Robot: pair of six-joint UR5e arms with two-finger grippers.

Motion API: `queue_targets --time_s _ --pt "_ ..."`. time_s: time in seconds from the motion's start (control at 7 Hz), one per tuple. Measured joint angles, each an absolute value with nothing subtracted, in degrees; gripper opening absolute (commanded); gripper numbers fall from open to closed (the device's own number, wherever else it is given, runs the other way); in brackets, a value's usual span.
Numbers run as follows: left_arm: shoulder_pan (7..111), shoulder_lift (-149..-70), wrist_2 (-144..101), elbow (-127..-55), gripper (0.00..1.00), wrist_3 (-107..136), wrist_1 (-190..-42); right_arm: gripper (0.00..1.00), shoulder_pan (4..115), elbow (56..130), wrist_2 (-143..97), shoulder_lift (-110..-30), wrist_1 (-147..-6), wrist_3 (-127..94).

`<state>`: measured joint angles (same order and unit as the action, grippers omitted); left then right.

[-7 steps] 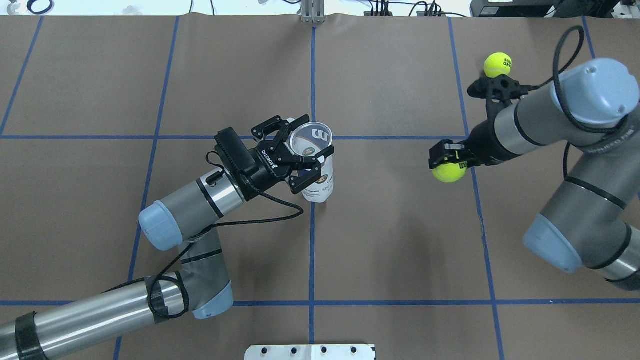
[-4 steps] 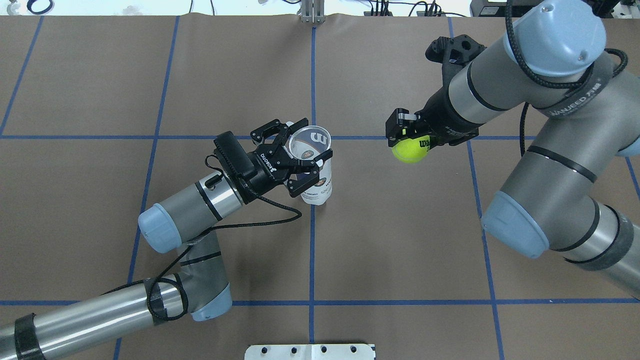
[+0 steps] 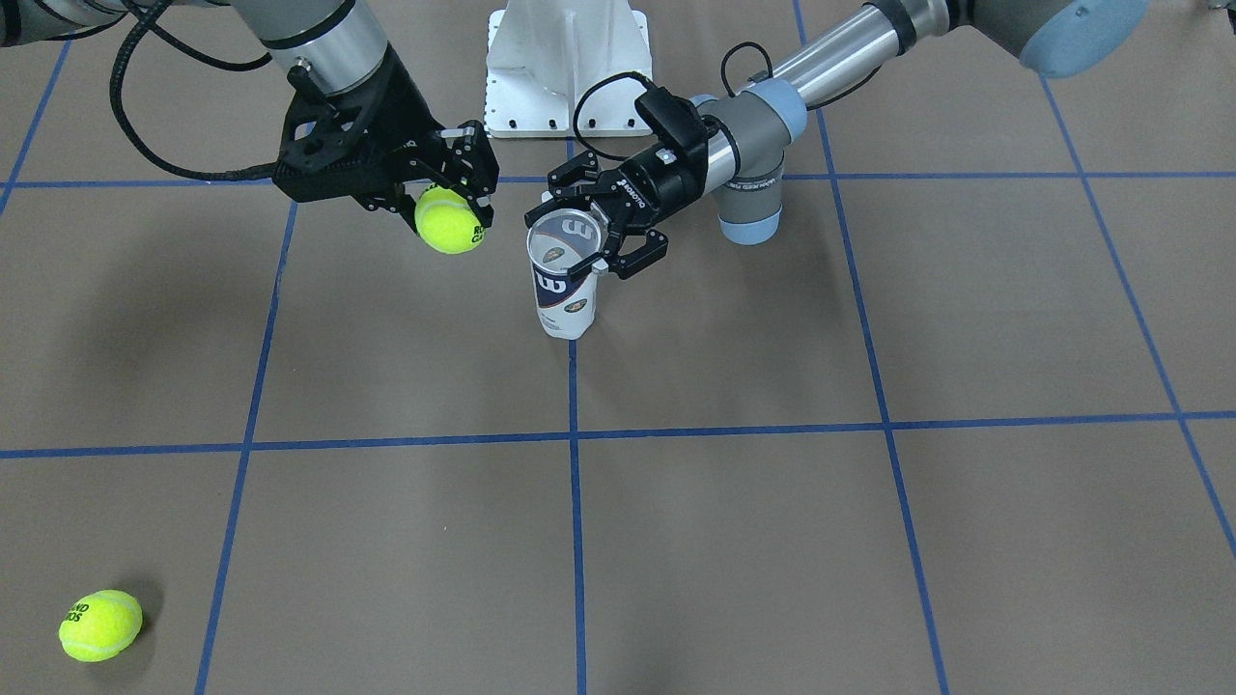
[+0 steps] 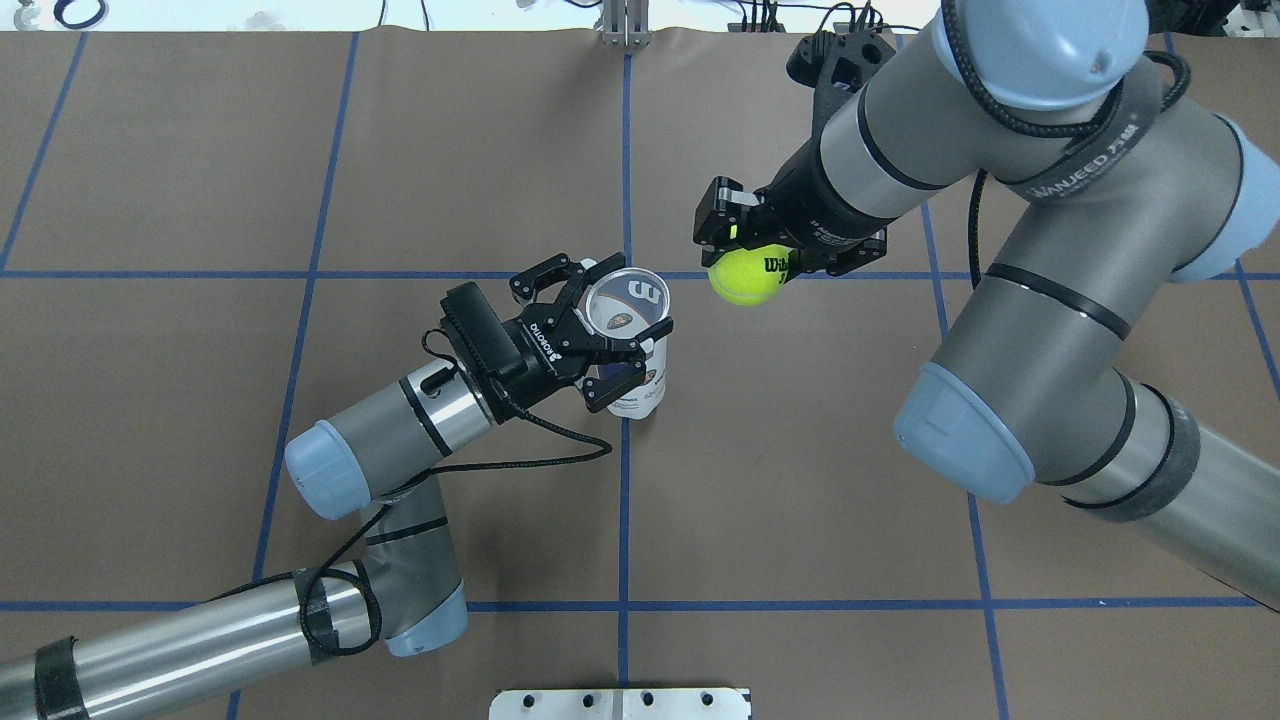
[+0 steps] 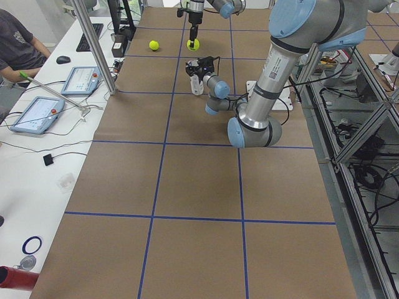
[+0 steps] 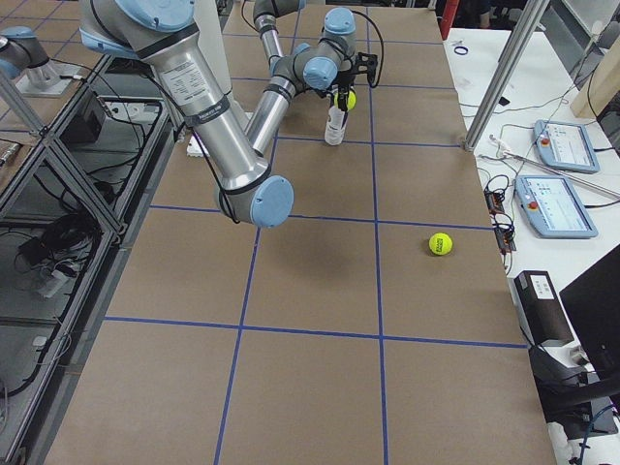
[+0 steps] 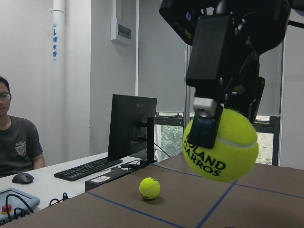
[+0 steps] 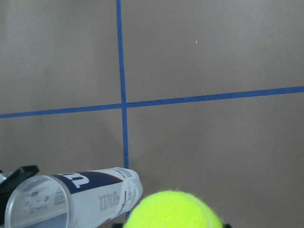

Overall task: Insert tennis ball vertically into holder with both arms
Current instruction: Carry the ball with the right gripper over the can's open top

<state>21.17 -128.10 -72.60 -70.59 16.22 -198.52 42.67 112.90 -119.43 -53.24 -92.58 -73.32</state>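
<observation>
The holder (image 4: pixel 640 385) is held upright in the air over the table near the middle, its open mouth up; it also shows in the front view (image 3: pixel 565 299) and the right wrist view (image 8: pixel 95 197). My left gripper (image 4: pixel 622 300) is shut on the holder just below its rim. My right gripper (image 4: pixel 745 262) is shut on a yellow tennis ball (image 4: pixel 745 278) and holds it in the air just right of the holder's mouth, apart from it. In the front view the ball (image 3: pixel 449 222) hangs at about rim height. The left wrist view shows the held ball (image 7: pixel 221 147) close up.
A second tennis ball (image 3: pixel 99 625) lies on the table far out on my right side; it also shows in the right side view (image 6: pixel 441 243). The white pedestal base (image 3: pixel 565 58) stands at the table's near edge. Blue tape lines grid the brown table.
My right arm has swung left with the tennis ball, from the table's right side to just beside the holder's mouth. My left gripper has kept hold of the holder and barely shifted.
</observation>
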Motion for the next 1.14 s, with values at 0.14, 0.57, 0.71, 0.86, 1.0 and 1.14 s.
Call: queue_targets --time_s 0.14,0.57,0.71,0.86,1.0,1.14 --pt "20.9 -128.1 -72.6 -70.6 0.84 16.2 -198.5 0.00 42.3 112.3 -119.3 -52.1 -92.6 -74.2" --pt "19.9 -128.1 -72.5 -70.6 0.92 16.3 -198.6 0.00 40.7 110.9 -118.3 -49.6 -92.6 -75.6" --pt "19.6 -128.1 -72.4 -70.6 0.92 16.3 -198.6 0.00 40.1 110.4 -117.7 -49.0 -92.6 -75.7" --pt "19.5 -128.1 -72.3 -70.6 0.94 16.4 -198.6 0.00 39.6 110.2 -117.3 -48.7 -92.6 -75.7" --pt "19.4 -128.2 -72.3 -70.6 0.94 16.4 -198.7 0.00 38.8 110.2 -116.7 -48.6 -92.6 -75.8" --pt "19.3 -128.2 -72.3 -70.6 0.94 16.4 -198.8 0.00 37.9 110.1 -116.0 -48.5 -92.6 -76.1"
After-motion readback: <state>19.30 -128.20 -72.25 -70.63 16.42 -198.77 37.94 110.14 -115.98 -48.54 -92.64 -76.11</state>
